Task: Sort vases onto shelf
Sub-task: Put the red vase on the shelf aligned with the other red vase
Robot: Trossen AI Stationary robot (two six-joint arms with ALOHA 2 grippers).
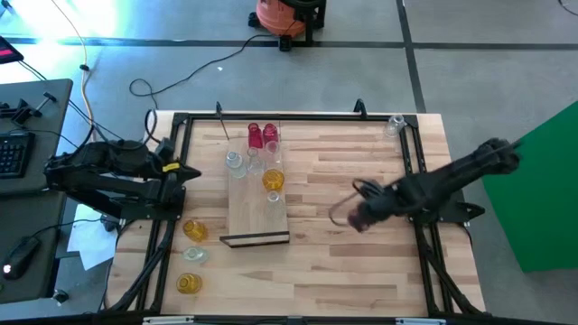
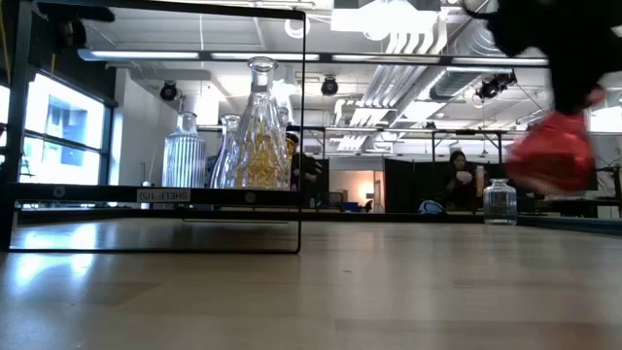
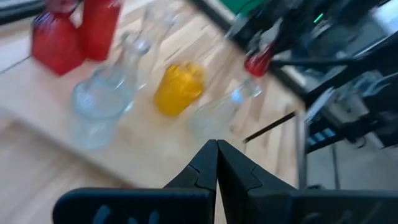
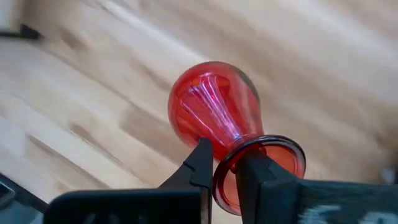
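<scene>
Right wrist view shows my right tool (image 4: pixel 224 165) clamped on a red vase's (image 4: pixel 214 109) neck above the surface (image 4: pixel 93 93); my left tool (image 3: pixel 217 163) sits closed near the shelf (image 3: pixel 143 143).

The right arm reaches in from the right edge of the overhead frame toward its centre, and its end effector (image 4: pixel 225 163) is clamped on the neck of a red vase (image 4: pixel 214 102), lifted off the desk at the upper right of the low view. The left arm lies folded at the left edge, its end effector (image 3: pixel 217 163) pressed closed on nothing.
</scene>
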